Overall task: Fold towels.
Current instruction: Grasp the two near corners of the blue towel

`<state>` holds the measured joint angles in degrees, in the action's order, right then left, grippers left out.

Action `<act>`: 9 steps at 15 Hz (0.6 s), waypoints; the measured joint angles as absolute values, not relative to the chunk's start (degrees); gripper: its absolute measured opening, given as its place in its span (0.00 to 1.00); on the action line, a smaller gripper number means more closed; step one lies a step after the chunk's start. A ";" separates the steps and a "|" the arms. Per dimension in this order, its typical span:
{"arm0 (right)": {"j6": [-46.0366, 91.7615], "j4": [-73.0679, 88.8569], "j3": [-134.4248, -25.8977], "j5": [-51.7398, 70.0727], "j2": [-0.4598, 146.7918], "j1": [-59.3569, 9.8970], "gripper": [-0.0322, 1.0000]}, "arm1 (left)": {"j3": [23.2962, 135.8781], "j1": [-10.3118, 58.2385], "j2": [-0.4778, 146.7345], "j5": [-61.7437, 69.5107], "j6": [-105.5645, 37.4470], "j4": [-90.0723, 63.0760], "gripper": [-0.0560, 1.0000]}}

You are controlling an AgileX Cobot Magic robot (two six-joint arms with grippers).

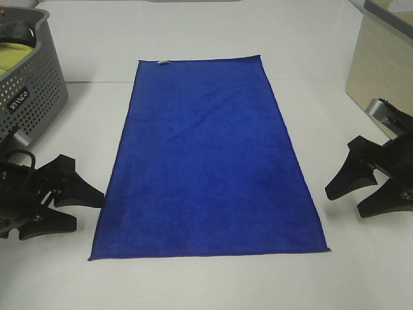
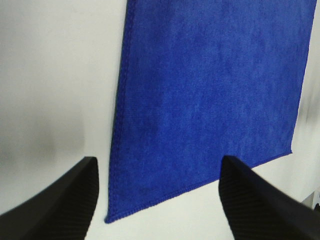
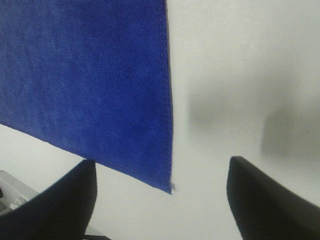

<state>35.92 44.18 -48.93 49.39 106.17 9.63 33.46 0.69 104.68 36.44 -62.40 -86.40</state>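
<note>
Basket (image 1: 32,77), grey and perforated, stands at the far left of the tabletop (image 1: 193,284) with a yellow-green cloth (image 1: 13,57) inside. It is well apart from the work and looks to play no part in the fold.

Left pincer (image 1: 90,210) sits low, just beside the near left corner of the towel (image 1: 210,161), jaws spread wide and gripping nothing. Its wrist view shows that corner in the gap, close to one finger. Contact cannot be ruled out from this angle, but the hem appears to lie undisturbed.

The towel lies flat and fully spread in the middle of the tabletop, its long axis running away from the robot. Its hems are straight, and a small white tag (image 1: 162,62) sits on the far short edge. No fold is visible, so the task is judged to be at its start.

Right pincer (image 1: 342,203) mirrors the left near the near right corner, jaws likewise wide and empty. Its wrist view puts that corner about midway in the gap.

The paired placement suggests both near corners are to be pinched together and carried to the far edge.

Box (image 1: 381,64), beige, occupies the far right, clear of the towel.

Risk noted: a plush hem lying flat may slip out of a shallow pinch.
</note>
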 joint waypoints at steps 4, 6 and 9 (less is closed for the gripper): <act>37.99 46.41 -48.93 49.33 110.12 9.63 0.72 | 35.81 3.38 110.01 37.53 -63.14 -86.57 0.67; 38.16 47.10 -48.99 49.33 111.61 9.63 0.72 | 37.76 6.07 112.24 39.19 -63.14 -87.38 0.67; 38.33 49.85 -49.05 50.48 114.08 7.68 0.68 | 39.02 7.39 114.19 41.20 -63.14 -88.46 0.66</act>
